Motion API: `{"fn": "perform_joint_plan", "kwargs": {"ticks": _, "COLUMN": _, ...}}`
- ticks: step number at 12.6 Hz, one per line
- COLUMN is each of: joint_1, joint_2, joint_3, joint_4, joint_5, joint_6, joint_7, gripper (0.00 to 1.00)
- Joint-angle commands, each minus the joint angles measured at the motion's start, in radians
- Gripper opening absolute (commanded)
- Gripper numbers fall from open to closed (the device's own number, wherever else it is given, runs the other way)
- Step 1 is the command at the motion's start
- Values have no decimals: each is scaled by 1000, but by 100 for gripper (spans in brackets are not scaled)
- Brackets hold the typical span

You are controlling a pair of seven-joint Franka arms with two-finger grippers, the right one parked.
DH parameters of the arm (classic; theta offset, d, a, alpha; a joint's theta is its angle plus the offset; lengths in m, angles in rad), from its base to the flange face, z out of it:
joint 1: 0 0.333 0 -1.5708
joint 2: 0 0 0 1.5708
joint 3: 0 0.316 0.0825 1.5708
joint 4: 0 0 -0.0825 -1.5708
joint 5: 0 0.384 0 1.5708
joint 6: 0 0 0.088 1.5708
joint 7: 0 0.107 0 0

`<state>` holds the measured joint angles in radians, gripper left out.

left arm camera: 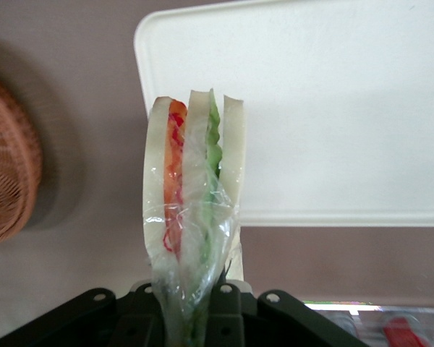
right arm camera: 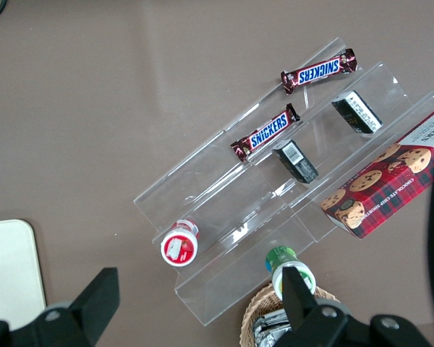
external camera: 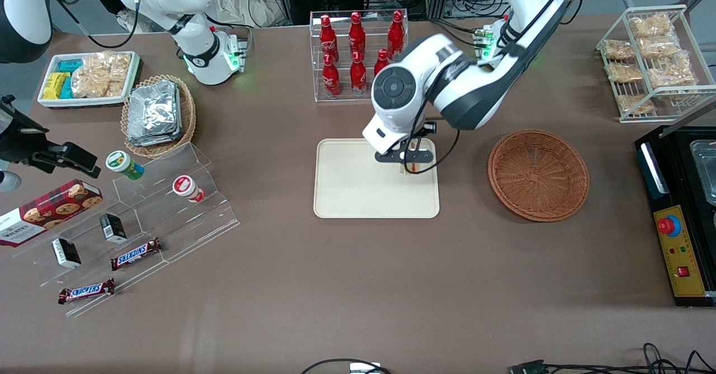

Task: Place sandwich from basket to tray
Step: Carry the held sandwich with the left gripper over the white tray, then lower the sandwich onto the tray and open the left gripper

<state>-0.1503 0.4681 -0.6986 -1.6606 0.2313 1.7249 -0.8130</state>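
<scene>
Sandwich (left arm camera: 192, 217) in pincer (external camera: 410, 165) above tray (external camera: 347, 195)

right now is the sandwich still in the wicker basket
No, the reddish-brown wicker basket holds nothing; the gripper grips the sandwich over the tray.

The working left arm reaches in from the working arm's end of the table, its white-and-dark-grey links bent at the elbow and the forearm angled down toward the tray (external camera: 358, 195). The wrist, with its round dark cap facing the front camera, sits above the tray's edge farther from that camera. Below it the gripper (external camera: 411, 164) hangs over the tray's corner nearest the working arm's end, pointing downward. In the left wrist view its black fingers (left arm camera: 224, 307) are closed on the base of the sandwich (left arm camera: 192, 210), which stands out from between them, held clear above the tray.
</scene>
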Motion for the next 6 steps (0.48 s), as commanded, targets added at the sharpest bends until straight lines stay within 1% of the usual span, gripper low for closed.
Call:
{"fn": "perform_joint_plan", "kwargs": {"ticks": 1, "joint_1": 47, "joint_2": -17, "joint_3": 1, "joint_4": -131, "joint_5": 34, "joint_6": 143, "joint_7": 26, "gripper": 0}}
{"fn": "perform_joint_plan", "kwargs": {"ticks": 3, "joint_1": 54, "joint_2": -5, "joint_3": 39, "joint_4": -204, "joint_5": 33, "joint_6": 258, "joint_7": 25, "gripper": 0}}
{"fn": "perform_joint_plan", "kwargs": {"ticks": 6, "joint_1": 54, "joint_2": 46, "joint_3": 77, "joint_4": -252, "joint_5": 32, "joint_6": 379, "joint_7": 8, "gripper": 0}}
